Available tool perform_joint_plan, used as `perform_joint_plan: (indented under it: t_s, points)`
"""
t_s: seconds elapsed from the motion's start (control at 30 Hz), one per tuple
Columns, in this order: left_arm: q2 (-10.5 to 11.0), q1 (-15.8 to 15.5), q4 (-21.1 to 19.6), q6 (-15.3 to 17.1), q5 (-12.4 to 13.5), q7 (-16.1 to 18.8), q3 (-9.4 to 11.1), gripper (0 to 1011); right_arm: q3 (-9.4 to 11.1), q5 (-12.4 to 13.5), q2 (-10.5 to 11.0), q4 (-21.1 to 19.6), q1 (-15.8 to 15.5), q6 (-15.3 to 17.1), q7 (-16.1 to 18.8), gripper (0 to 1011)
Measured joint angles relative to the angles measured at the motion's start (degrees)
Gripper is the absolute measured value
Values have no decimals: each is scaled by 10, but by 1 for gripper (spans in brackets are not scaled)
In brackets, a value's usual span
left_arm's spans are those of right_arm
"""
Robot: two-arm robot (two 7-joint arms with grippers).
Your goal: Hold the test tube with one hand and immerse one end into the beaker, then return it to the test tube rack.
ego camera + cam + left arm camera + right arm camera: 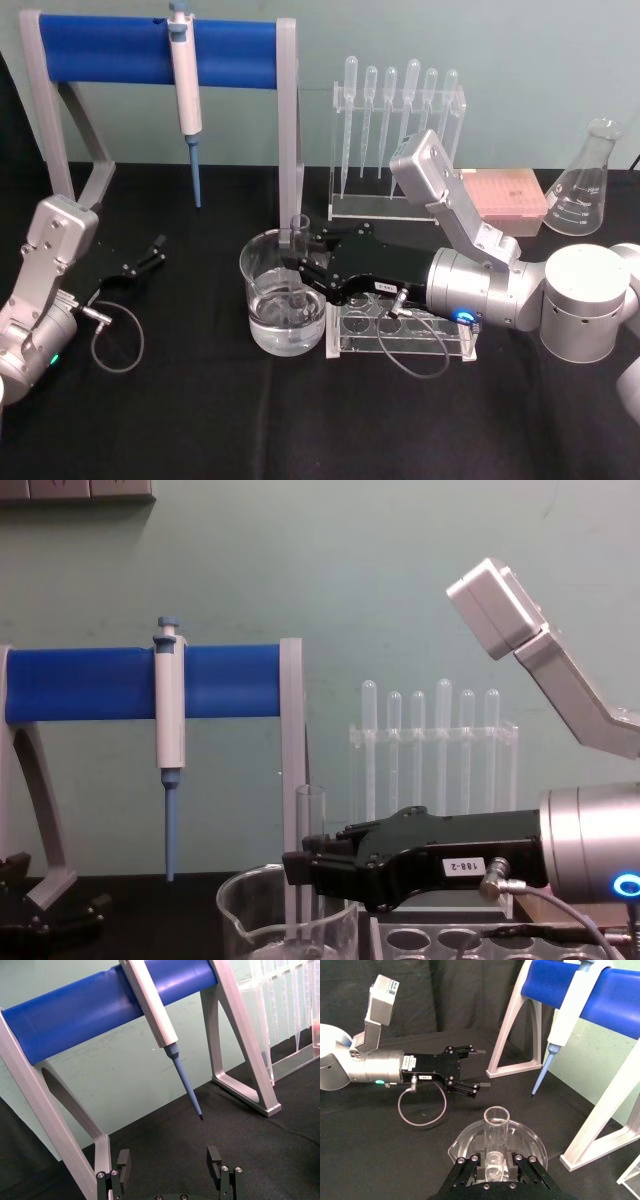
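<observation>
Your right gripper [299, 264]: clamped on the test tube [297, 232] mid-length, so it stands upright | tube: lower end dipped inside the beaker [256, 292], mouth above the rim | rack [440, 347]: just beside, short return | left gripper [150, 254]: parked left, fingers apart, empty.

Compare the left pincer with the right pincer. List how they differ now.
Grip: the right pincer is shut on the test tube; the left pincer is open and holds nothing. Place: the right pincer is over the beaker, the upright tube's lower end inside it; the left pincer hangs apart on the left, near the blue stand. Both are black and two-fingered, on silver wrists.
</observation>
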Motion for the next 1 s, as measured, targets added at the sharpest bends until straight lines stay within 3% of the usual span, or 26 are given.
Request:
perform_joint_plan:
  t_s: [1.0]
  points:
    - [0, 0, 0, 0, 0, 0, 0, 1000, 0, 0, 0, 0, 0, 1, -1, 234]
